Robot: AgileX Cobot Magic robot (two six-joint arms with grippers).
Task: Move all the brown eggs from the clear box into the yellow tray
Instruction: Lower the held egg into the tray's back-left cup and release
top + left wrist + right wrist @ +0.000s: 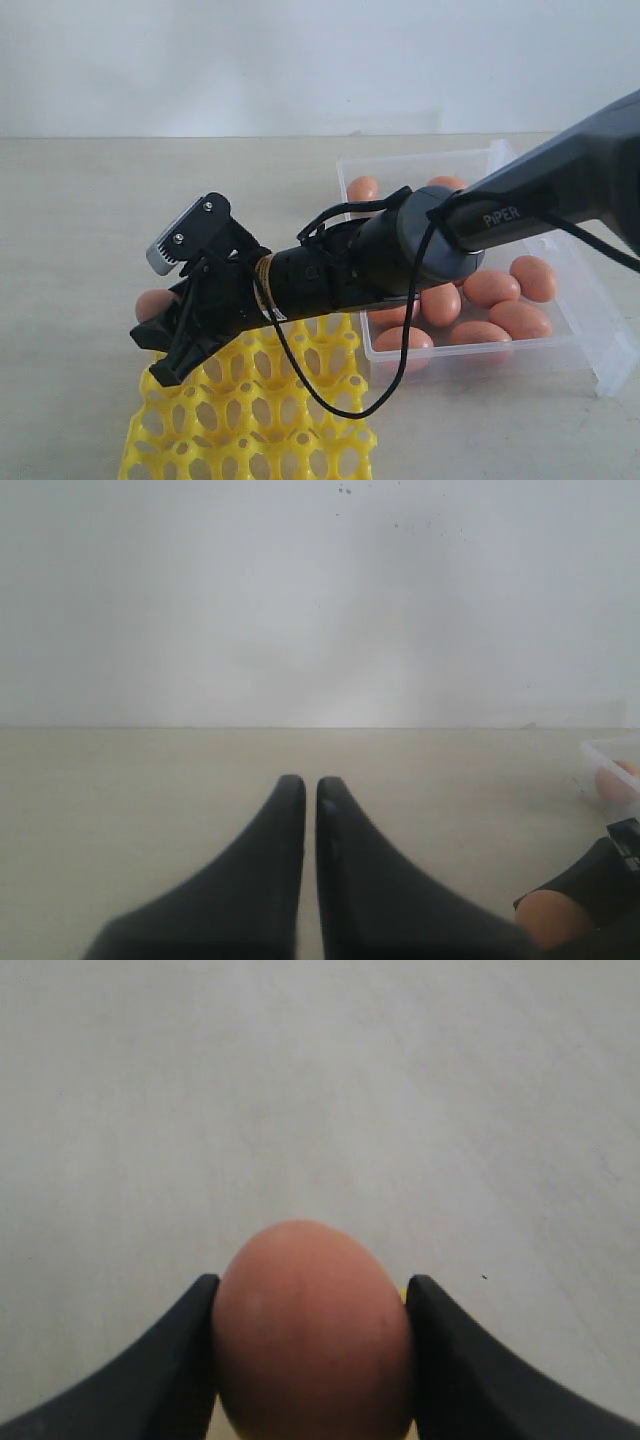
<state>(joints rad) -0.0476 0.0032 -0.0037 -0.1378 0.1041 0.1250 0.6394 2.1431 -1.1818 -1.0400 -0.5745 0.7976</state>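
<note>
My right gripper [160,335] reaches across to the left, above the far left corner of the yellow tray [250,420]. It is shut on one brown egg [152,302]. The right wrist view shows that egg [310,1330] clamped between both black fingers [165,1370], over bare table. Several more brown eggs [495,288] lie in the clear box [420,160] at the right. The tray cups that show are empty. My left gripper [311,782] is shut on nothing, high over the table. It does not appear in the exterior view.
The box's clear flap [612,355] lies open on its right side. The right arm's black cable [330,405] hangs in a loop over the tray. In the left wrist view the held egg [548,920] and a corner of the box [600,752] show at the frame's edge.
</note>
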